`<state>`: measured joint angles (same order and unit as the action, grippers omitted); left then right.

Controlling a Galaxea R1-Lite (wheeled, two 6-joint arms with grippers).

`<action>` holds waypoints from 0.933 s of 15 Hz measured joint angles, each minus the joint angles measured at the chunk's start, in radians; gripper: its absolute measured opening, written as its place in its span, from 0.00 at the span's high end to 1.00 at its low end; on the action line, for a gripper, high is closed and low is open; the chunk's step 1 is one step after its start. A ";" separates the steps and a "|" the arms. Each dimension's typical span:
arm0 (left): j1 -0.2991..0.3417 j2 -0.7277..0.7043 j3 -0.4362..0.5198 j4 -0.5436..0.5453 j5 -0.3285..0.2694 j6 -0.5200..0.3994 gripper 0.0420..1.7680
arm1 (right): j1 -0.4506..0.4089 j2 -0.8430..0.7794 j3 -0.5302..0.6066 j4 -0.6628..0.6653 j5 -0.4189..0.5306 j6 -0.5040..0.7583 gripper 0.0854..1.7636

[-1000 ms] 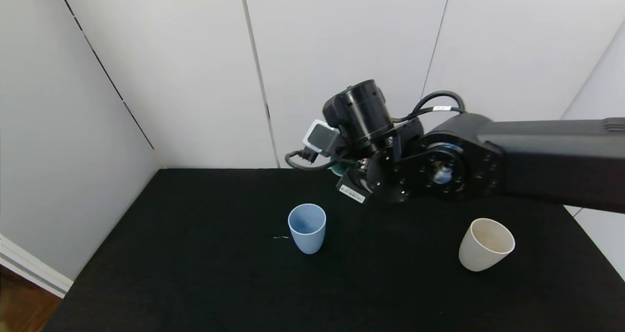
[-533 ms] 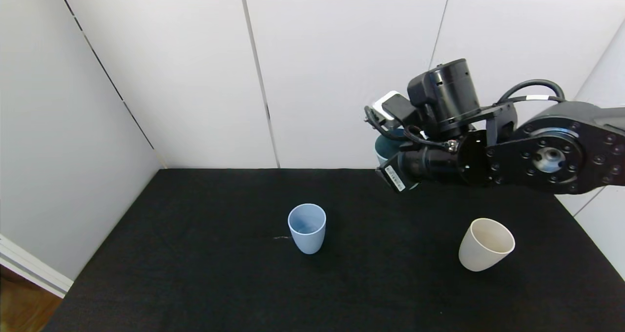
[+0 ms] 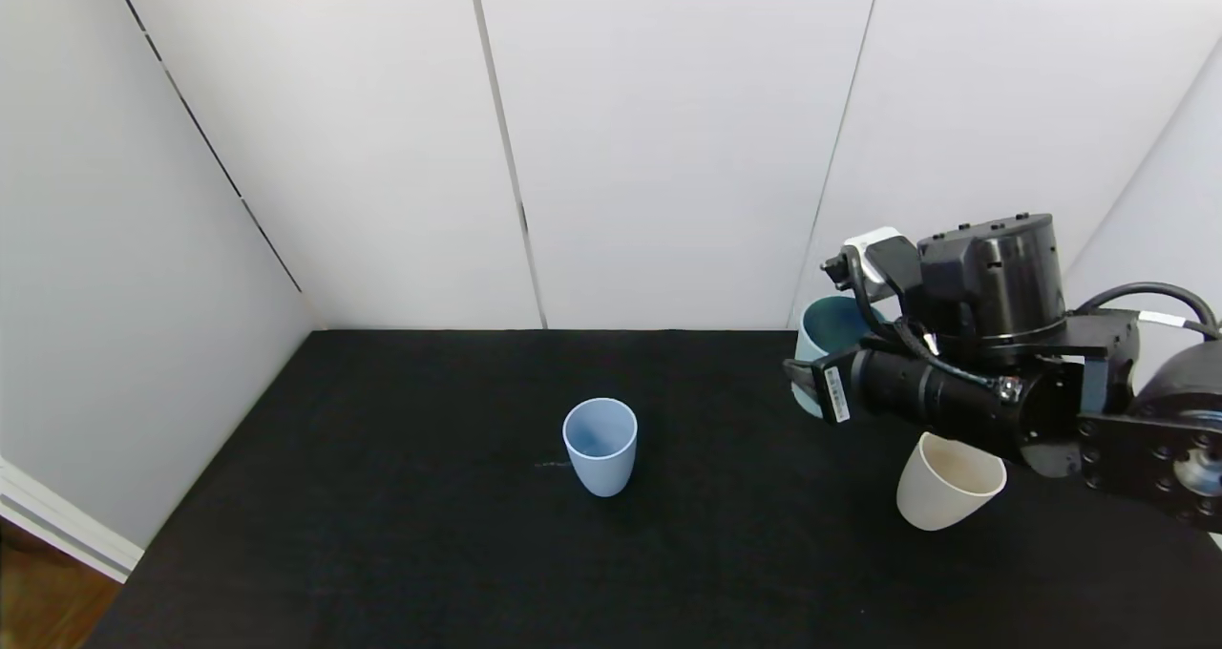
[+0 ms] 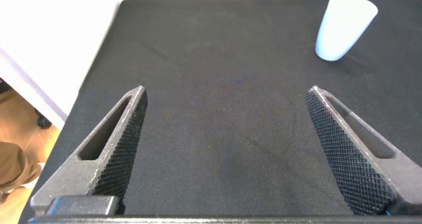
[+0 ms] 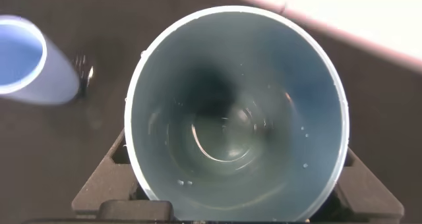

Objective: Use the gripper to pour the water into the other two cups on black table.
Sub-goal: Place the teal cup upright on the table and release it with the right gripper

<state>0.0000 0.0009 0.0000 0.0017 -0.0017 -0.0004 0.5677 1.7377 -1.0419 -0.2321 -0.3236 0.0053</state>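
My right gripper (image 3: 810, 370) is shut on a teal-green tumbler (image 3: 829, 329) and holds it nearly upright above the black table (image 3: 401, 534), just behind the cream-beige cup (image 3: 948, 482). In the right wrist view the gripper (image 5: 236, 188) clasps the tumbler (image 5: 165, 59) from both sides. A little water (image 5: 231, 135) glints at the tumbler's bottom and droplets cling to its wall. The light blue cup (image 3: 600, 444) stands mid-table, also seen in the right wrist view (image 5: 26, 59). My left gripper (image 4: 225, 92) is open and empty over bare table, with the light blue cup (image 4: 343, 28) farther off.
White wall panels (image 3: 668, 134) close off the table's far edge and left side. A small shiny mark (image 3: 549, 464) lies on the cloth just left of the light blue cup. The table's left front edge (image 3: 124, 582) drops to a wooden floor.
My right arm has swung to the right and lower with the teal-green tumbler, from behind the light blue cup to just behind the cream-beige cup. Both standing cups stayed put.
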 joint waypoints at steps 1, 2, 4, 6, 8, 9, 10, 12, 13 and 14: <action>0.000 0.000 0.000 0.000 0.000 0.000 0.03 | 0.000 -0.011 0.034 -0.001 0.000 0.037 0.33; 0.000 0.000 0.000 0.000 0.000 0.000 0.03 | 0.003 -0.020 0.066 -0.004 -0.003 0.073 0.33; 0.000 0.000 0.000 0.000 0.000 0.000 0.03 | 0.032 -0.034 0.118 -0.032 -0.005 0.129 0.33; 0.000 0.000 0.000 0.000 0.000 0.000 0.03 | 0.064 -0.039 0.182 -0.113 -0.005 0.150 0.33; 0.000 0.000 0.000 0.000 0.000 0.000 0.03 | 0.089 -0.034 0.256 -0.212 -0.003 0.153 0.33; 0.000 0.000 0.000 0.000 0.000 0.000 0.03 | 0.100 -0.030 0.291 -0.252 -0.003 0.155 0.33; 0.000 0.000 0.000 0.000 0.000 0.000 0.03 | 0.112 -0.025 0.323 -0.285 -0.003 0.157 0.33; 0.000 0.000 0.000 0.000 0.000 0.000 0.03 | 0.137 -0.003 0.374 -0.352 -0.004 0.175 0.33; 0.000 0.000 0.000 0.000 0.000 0.000 0.03 | 0.143 0.011 0.391 -0.378 -0.004 0.181 0.33; 0.000 0.000 0.000 0.000 0.000 0.000 0.03 | 0.147 0.026 0.408 -0.399 -0.004 0.186 0.33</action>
<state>0.0000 0.0009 0.0000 0.0017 -0.0017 -0.0004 0.7147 1.7632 -0.6340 -0.6315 -0.3281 0.1909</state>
